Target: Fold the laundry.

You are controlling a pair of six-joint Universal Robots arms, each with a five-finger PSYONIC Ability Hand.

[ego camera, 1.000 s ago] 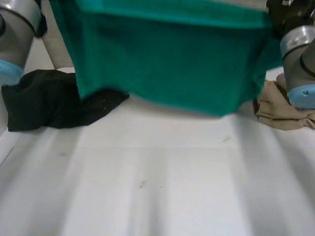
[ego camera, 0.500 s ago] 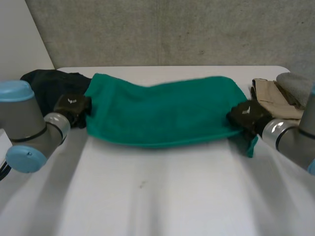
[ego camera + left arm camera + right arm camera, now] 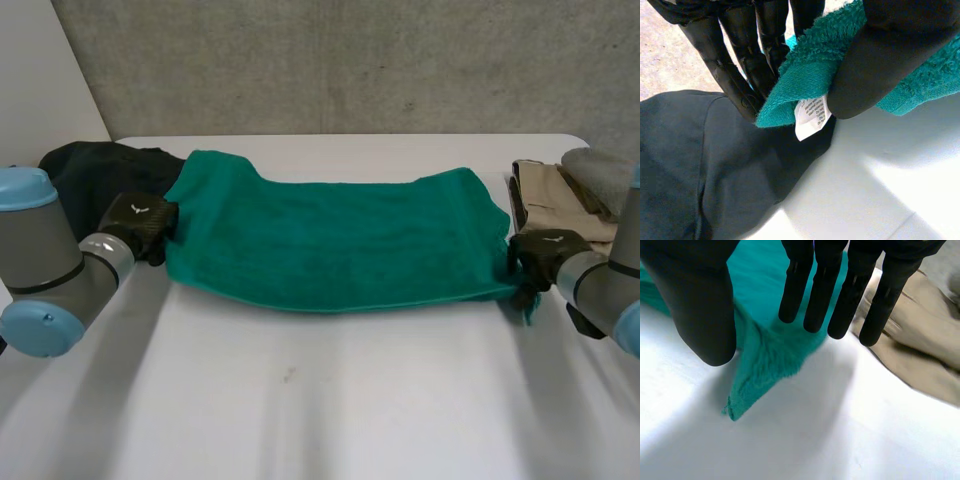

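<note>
So the white counter point(image 3: 320, 400) is taken up mostly by the green towel point(image 3: 340, 245), which is laid flat across the far half as a wide band, long edges running side to side. It looks doubled over, though that can't be confirmed from here. Stretched out like this, it's probably being kept taut and square so the next fold comes out clean.

A dark garment point(image 3: 90, 170) is bunched at the towel's left end, and a beige garment point(image 3: 560, 205) is piled at its right end. Both seem parked out of the way for later.

The left robot hand point(image 3: 140, 222) is found right at the towel's left end, over the dark garment. In its wrist view the terry edge is pinched between thumb and fingers point(image 3: 747, 70), so that end is properly gripped. Likely it's being held as an anchor.

The right robot hand point(image 3: 545, 255) is set at the towel's near right corner, just beside the beige pile. Its fingers point(image 3: 840, 300) are held straight, side by side, well clear of the thumb, and nothing is clamped. The towel's pointed corner point(image 3: 755, 385) is seen lying on the counter under the palm, not lifted.

Smallest bit: a white label point(image 3: 810, 117) is seen poking out of the pinched edge just below the left thumb.
</note>
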